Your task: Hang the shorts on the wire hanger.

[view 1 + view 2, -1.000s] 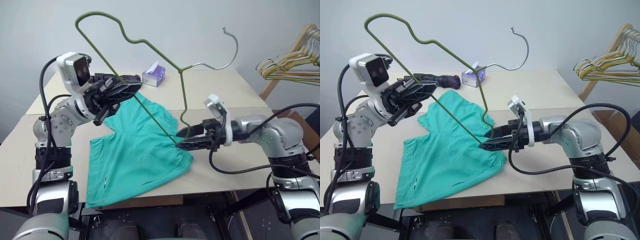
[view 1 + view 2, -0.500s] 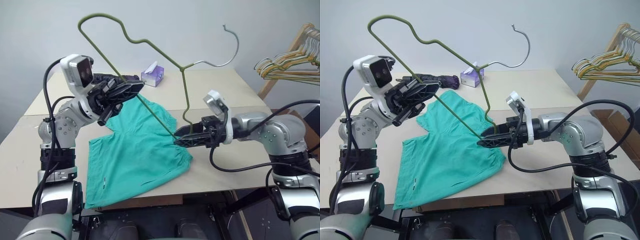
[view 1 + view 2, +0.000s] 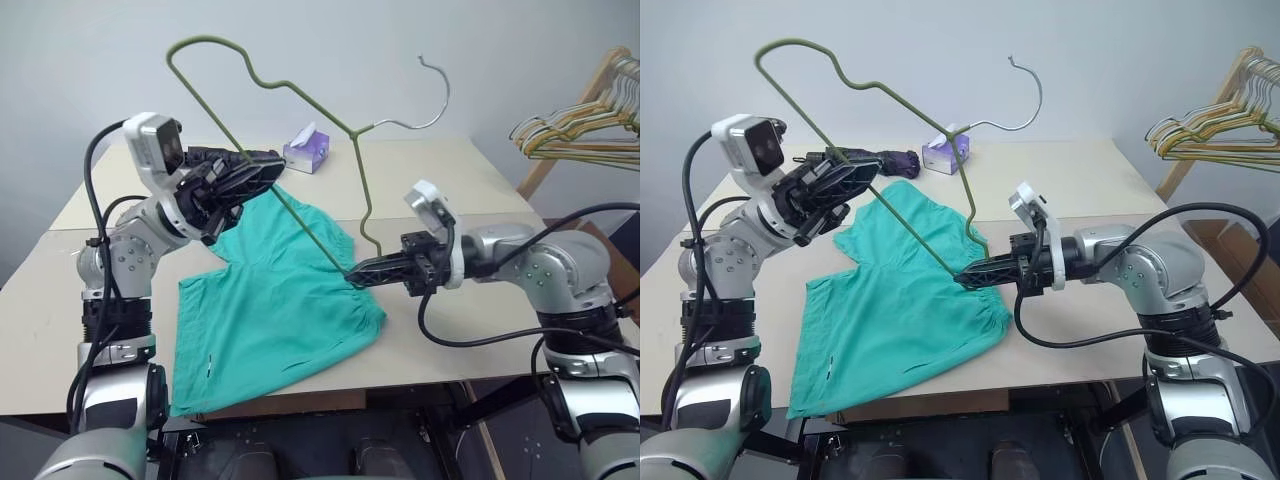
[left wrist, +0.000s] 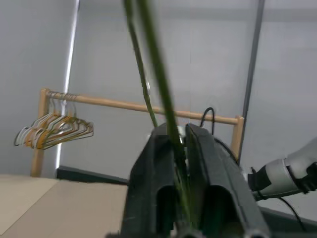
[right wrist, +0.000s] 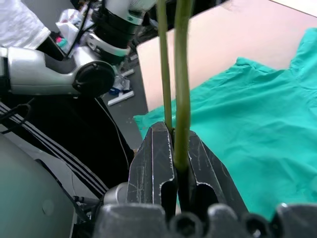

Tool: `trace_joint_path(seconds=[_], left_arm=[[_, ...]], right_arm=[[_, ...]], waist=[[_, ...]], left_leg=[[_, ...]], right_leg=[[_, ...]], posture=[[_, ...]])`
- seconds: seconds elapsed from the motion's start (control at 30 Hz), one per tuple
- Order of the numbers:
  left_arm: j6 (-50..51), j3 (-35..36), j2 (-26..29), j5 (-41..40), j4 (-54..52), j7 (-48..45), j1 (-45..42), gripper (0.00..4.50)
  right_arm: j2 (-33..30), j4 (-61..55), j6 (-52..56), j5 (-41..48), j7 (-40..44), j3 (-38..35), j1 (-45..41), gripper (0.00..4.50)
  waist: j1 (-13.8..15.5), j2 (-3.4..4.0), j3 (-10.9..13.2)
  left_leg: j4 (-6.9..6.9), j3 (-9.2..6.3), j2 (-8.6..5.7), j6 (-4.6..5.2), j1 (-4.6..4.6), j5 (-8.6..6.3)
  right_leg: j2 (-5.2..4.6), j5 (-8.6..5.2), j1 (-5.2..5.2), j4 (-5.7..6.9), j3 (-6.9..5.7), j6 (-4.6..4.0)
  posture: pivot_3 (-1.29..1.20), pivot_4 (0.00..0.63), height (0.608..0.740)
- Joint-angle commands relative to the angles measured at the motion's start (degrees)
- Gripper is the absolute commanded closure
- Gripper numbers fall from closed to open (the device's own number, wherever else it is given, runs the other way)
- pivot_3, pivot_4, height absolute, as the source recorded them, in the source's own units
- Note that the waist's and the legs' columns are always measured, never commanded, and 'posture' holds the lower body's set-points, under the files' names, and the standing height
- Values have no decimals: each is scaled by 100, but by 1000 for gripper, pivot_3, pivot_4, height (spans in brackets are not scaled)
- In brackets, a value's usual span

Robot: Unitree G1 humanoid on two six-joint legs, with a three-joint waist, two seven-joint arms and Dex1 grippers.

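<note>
The teal-green shorts [image 3: 270,300] lie flat on the table [image 3: 450,170], one leg reaching the front edge. The wire hanger [image 3: 357,165], olive wire with a grey hook, is held up in the air above them. My left gripper [image 3: 262,170] is shut on the hanger's long straight bar; in the left wrist view the wire runs between its fingers [image 4: 163,148]. My right gripper [image 3: 355,276] is shut on the hanger's lower corner, just above the shorts' right edge, with its fingers [image 5: 153,153] pinched on the wire.
A purple tissue box [image 3: 306,150] and a dark folded umbrella [image 3: 880,158] sit at the back of the table. A bunch of hangers [image 3: 580,130] hangs on a wooden rack at the right. The table's right half is bare.
My right gripper has closed on the hanger's lower corner. The hanger has tilted, and its hook has swung to the left. Both hands stay roughly in place.
</note>
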Motion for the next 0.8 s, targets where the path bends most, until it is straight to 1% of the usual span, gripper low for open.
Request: trace_joint_path(seconds=[0.03,0.17,0.2,0.3,0.33,0.37,0.43,0.5,0.53,0.57,0.63,0.7,0.8], left_arm=[[22,-206,24,287,-101,243,-16,2870],[21,-720,202,1197,7,910,65,1570],[14,-781,263,1353,31,1010,127,1320],[-120,-868,551,1670,-31,944,416,365],[-239,-953,744,1917,-55,945,560,61],[-319,-1008,872,2094,-71,951,656,24],[-605,-1181,1259,2555,-95,897,915,24],[-767,-1163,1487,2651,-135,709,1104,24],[-772,-1131,1571,2618,-197,605,1175,24],[-798,-1117,1666,2611,-287,498,1254,24],[-823,-1088,1773,2583,-431,366,1365,24],[-795,-1079,1806,2547,-597,318,1453,24],[-791,-1136,1773,2609,-778,367,1537,24]], right_arm=[[88,-36,-60,167,-254,-432,-73,4500],[326,142,156,446,-745,-931,-130,4500],[323,167,214,454,-876,-1023,-108,4500],[177,93,318,413,-1161,-1204,94,4500],[88,97,440,429,-1283,-1326,251,4500],[28,98,531,459,-1379,-1412,361,4500],[-245,-162,511,330,-1470,-1484,935,4500],[-464,-468,147,208,-1337,-1570,1573,4500],[-603,-518,166,258,-1240,-1604,1789,4500],[-829,-339,565,436,-1077,-1565,1862,4500],[-1079,18,1227,593,-1100,-1515,1911,4500],[-1360,385,1549,515,-954,-1265,1977,4500],[-1685,1035,1658,361,-470,-832,2013,4500]], waist=[[0,0,0],[-2,0,0],[-3,0,0],[-32,2,0],[-33,1,0],[-33,1,0],[-22,1,0],[-2,2,0],[11,2,0],[18,5,2],[4,15,9],[-3,13,8],[-9,13,8]], left_leg=[[0,1,0,0,-1,0],[0,0,1,0,0,0],[0,0,0,0,0,0],[-1,2,0,0,-2,0],[-3,4,1,0,-5,0],[-4,4,2,0,-11,0],[-6,7,2,0,-20,0],[-6,7,2,0,-39,0],[-5,7,1,0,-45,0],[-4,6,1,0,-52,0],[6,10,0,0,-55,0],[8,14,1,0,-48,0],[6,14,2,1,-29,0]], right_leg=[[0,0,0,0,1,0],[0,0,0,0,0,0],[0,1,0,0,1,0],[1,1,-6,1,3,-1],[1,1,-12,2,6,-1],[1,1,-20,2,6,-1],[1,1,-32,4,8,-1],[0,1,-48,3,7,-2],[-1,1,-53,2,7,-1],[-1,1,-57,2,4,-1],[-4,3,-58,3,7,0],[-4,5,-51,1,10,2],[-2,4,-39,1,11,3]], posture=[[-14,0,740],[-31,0,740],[-33,0,740],[-40,0,740],[-41,0,740],[-40,0,740],[-38,0,740],[-37,0,740],[-38,0,740],[-39,0,740],[-38,0,740],[-37,0,740],[-28,0,740]])
